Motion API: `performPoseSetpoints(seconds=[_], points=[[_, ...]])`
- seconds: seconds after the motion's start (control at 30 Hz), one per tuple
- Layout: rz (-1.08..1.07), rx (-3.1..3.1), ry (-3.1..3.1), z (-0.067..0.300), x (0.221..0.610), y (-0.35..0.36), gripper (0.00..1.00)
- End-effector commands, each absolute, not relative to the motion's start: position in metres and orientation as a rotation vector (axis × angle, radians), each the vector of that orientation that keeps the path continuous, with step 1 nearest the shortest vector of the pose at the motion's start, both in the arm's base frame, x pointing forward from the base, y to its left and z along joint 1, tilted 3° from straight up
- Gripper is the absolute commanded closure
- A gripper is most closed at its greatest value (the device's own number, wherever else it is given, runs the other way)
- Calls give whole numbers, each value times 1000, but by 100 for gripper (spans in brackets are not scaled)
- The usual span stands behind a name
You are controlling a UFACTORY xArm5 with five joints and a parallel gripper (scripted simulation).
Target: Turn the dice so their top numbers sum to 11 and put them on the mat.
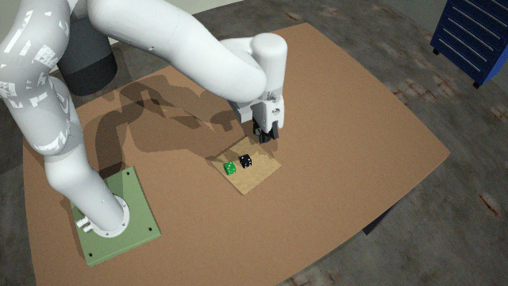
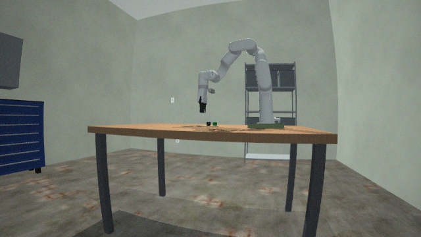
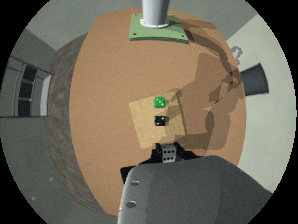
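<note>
A green die and a black die sit flat and apart on the tan mat. In the wrist view the green top seems to show three pips and the black top two. My gripper is shut on a pale grey die, held in the air near the mat's edge, on the far side from the arm's base. Two rows of dark pips, seemingly six, face the wrist camera. Its other faces are hidden.
The green base plate carries the arm on the brown table. A dark bin stands beyond the table edge. A blue drawer cabinet stands off the table.
</note>
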State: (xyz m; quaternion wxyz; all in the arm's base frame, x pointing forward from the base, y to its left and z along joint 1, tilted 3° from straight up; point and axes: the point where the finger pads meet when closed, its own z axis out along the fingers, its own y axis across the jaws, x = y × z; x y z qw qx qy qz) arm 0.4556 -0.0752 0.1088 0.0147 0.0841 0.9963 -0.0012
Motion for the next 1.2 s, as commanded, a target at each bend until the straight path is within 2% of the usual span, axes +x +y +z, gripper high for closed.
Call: performPoseSetpoints(seconds=[0.0,0.53,1.17], points=[[-4,262,3098,98,457,-76,79],[-4,262,3098,32,459,-78,79],[-4,262,3098,22,459,-79,79]])
